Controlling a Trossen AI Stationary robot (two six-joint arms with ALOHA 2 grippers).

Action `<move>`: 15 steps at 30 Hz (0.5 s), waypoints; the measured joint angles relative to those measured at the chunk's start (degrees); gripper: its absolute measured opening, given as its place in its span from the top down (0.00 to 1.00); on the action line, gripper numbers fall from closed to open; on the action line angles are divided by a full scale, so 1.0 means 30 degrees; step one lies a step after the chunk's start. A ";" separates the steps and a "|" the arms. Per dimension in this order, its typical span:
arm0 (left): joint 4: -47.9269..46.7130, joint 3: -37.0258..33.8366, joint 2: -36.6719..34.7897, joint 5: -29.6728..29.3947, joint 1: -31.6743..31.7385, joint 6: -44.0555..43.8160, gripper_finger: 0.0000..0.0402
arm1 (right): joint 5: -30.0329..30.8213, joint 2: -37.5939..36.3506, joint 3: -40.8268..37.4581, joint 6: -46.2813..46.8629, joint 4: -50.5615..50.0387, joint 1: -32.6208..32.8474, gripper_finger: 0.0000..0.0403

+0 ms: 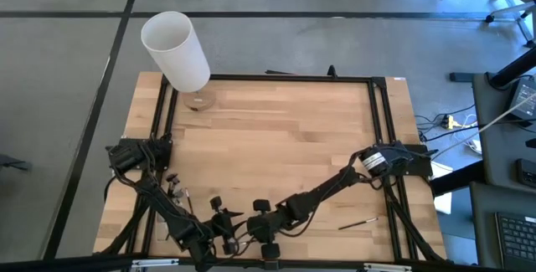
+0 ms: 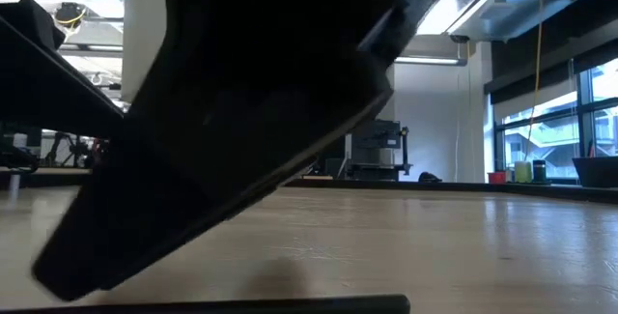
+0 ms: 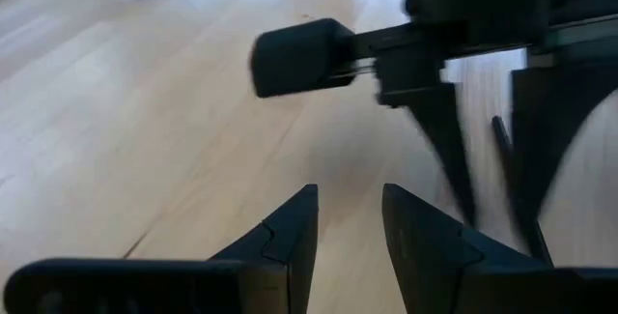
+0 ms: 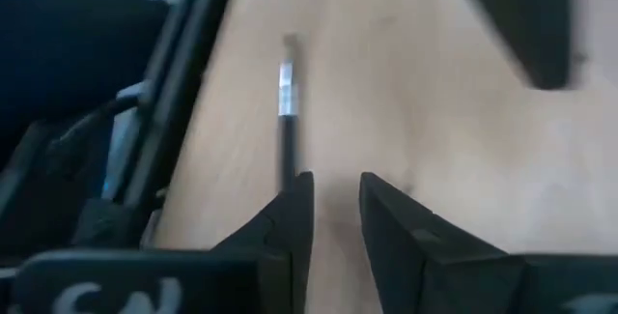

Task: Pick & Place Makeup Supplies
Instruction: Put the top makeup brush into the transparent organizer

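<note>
One makeup brush (image 1: 356, 222) lies flat on the table near the front right. Another brush (image 4: 288, 101), with a dark handle and a silver ferrule, lies on the wood by the table's framed edge, its handle end beside the outer side of one of my right fingers. My right gripper (image 4: 336, 208) is open, with bare wood between its fingers, and is low at the front centre (image 1: 266, 237). My left gripper (image 3: 348, 227) is open with nothing between its fingers, just left of the right one (image 1: 230, 234) and facing it. My right gripper has the brush's handle end (image 4: 286, 174) running up along the outer side of one finger (image 4: 294, 217). I cannot tell whether they touch. Nothing lies between the two fingers.
A tall white cylinder (image 1: 177, 50) stands at the table's far left corner. A black frame (image 1: 276, 78) runs around the tabletop. In the low view a dark arm part (image 2: 241, 111) fills most of the picture. Bare wood (image 1: 276, 138) spans the table's middle.
</note>
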 joint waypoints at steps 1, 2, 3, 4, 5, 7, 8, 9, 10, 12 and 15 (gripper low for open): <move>-0.0006 0.0000 0.0000 0.0013 0.0000 -0.0025 0.72 | -0.0403 0.0004 0.0000 -0.0440 0.0121 0.0024 0.79; 0.0000 0.0000 0.0000 0.0030 -0.0001 -0.0066 0.72 | -0.0852 0.0021 0.0000 -0.0856 0.0392 0.0058 0.79; -0.0007 0.0000 0.0000 0.0044 -0.0007 -0.0058 0.72 | -0.1212 0.0034 0.0000 -0.1250 0.0785 0.0100 0.79; -0.0007 0.0000 0.0000 0.0044 -0.0007 -0.0058 0.72 | -0.1579 0.0063 0.0000 -0.1620 0.1220 0.0134 0.79; -0.0007 0.0000 0.0000 0.0045 -0.0007 -0.0058 0.72 | -0.1970 0.0075 0.0000 -0.1952 0.1651 0.0182 0.79; -0.0025 0.0000 0.0000 0.0093 -0.0007 -0.0066 0.72 | -0.2275 0.0075 0.0000 -0.2709 0.2317 0.0250 0.79; -0.0029 0.0000 0.0000 0.0165 -0.0007 -0.0066 0.72 | -0.2261 0.0075 0.0007 -0.3063 0.2423 0.0264 0.78; -0.0033 0.0000 0.0000 0.0194 -0.0007 -0.0070 0.72 | -0.2099 0.0081 0.0007 -0.3360 0.2357 0.0270 0.79; -0.0044 0.0000 0.0000 0.0211 -0.0007 -0.0132 0.72 | -0.1932 0.0106 0.0007 -0.3592 0.2189 0.0276 0.79; -0.0058 0.0000 0.0000 0.0219 -0.0007 -0.0191 0.72 | -0.1854 0.0232 0.0000 -0.3962 0.1691 0.0261 0.78; -0.0073 0.0000 0.0000 0.0282 -0.0007 -0.0197 0.72 | -0.2151 0.0465 -0.0034 -0.4638 0.1330 0.0231 0.78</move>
